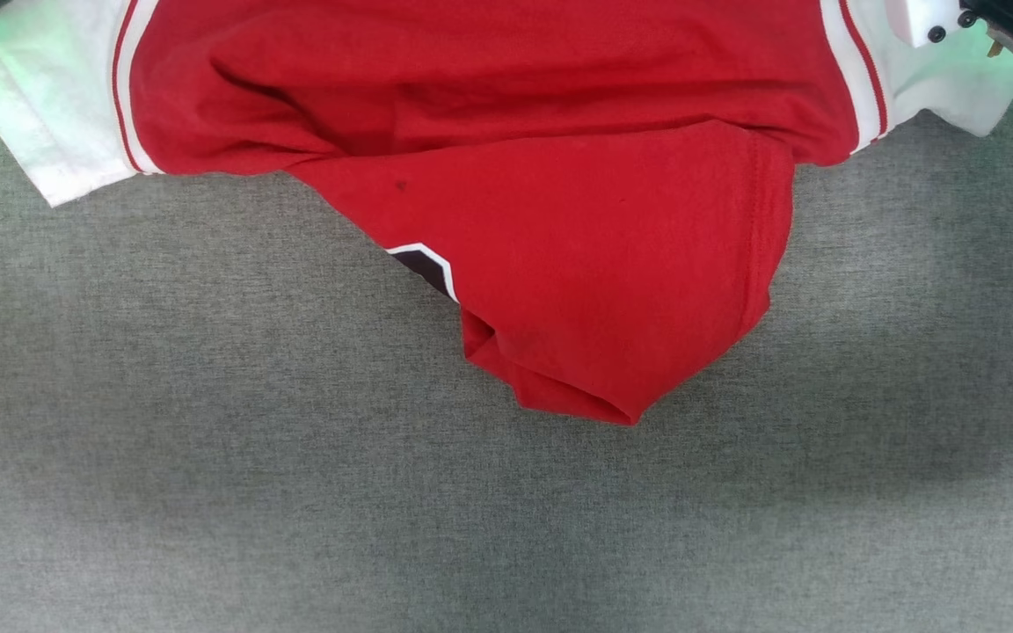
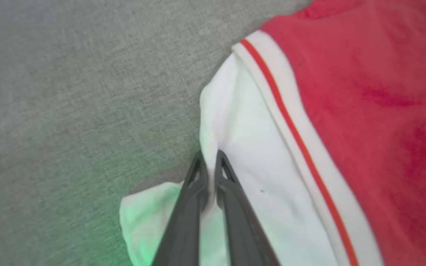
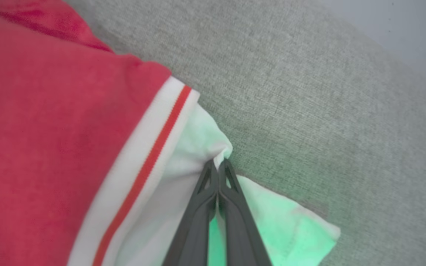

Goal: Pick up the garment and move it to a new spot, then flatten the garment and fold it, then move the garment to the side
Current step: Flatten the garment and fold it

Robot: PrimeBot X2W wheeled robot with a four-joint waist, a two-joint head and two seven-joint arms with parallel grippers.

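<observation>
Two-handed hold on the red jersey (image 1: 559, 264) above a grey cloth surface (image 1: 207, 440). The left gripper (image 2: 209, 162) is pinched on a fold of the white left sleeve (image 2: 242, 147), cloth visibly caught between its dark fingers; the right gripper (image 3: 218, 164) is clenched on the edge of the white right sleeve (image 3: 198, 155), which puckers at the tips. The jersey's long axis runs sleeve to sleeve across the top of the head view, spanned between the two grips, so each arm sits at one end and neither is nearer the middle. From each claw the red body lies inward, past the red-striped trim, and sags toward the robot as a bunched lobe with its hem doubled under and a corner of black, white-edged print (image 1: 426, 264) peeking out (whether the lobe rests on the surface or hangs just clear cannot be told). Judgement: flattening depends on drawing the sleeves apart along this axis, away from the slack lobe.
</observation>
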